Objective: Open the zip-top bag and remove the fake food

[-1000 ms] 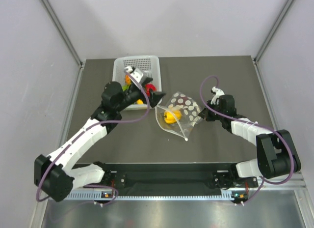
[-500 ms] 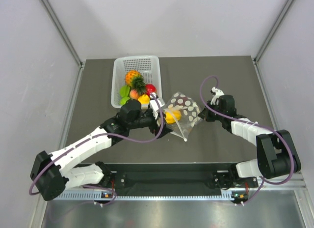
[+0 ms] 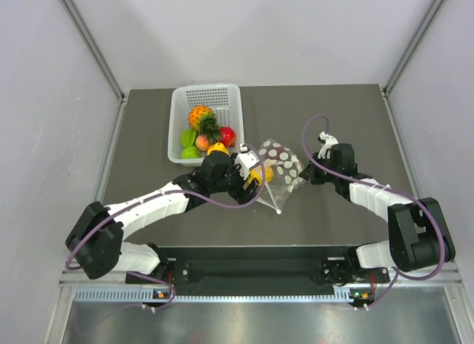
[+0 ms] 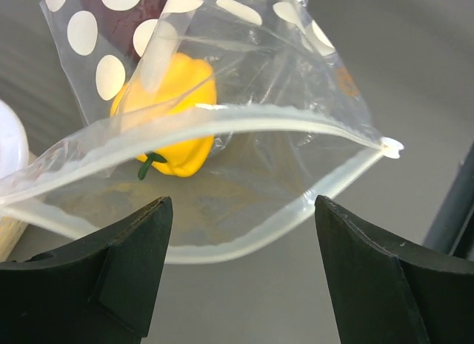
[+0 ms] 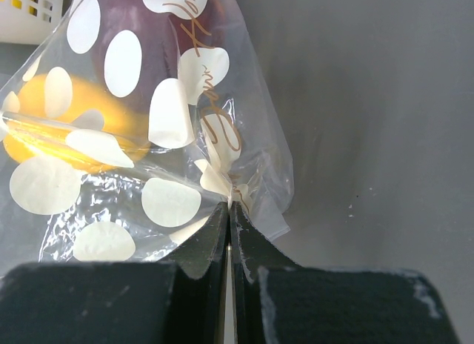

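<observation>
R end effector (image 5: 230, 214) pinching floppy clear polka-dot plastic bag (image 5: 118, 136); L end effector (image 4: 241, 273) spread at its mouth; I'd grip hard yellow pepper (image 4: 181, 99).

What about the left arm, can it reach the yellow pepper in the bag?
Probably yes: the bag gapes open before the left pincer, nothing blocks the pepper, and the right pincer holds the bag's corner.

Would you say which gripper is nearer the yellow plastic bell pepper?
Left. The left gripper faces the yellow pepper at the open clear polka-dot bag; the right gripper pinches its far side.
</observation>
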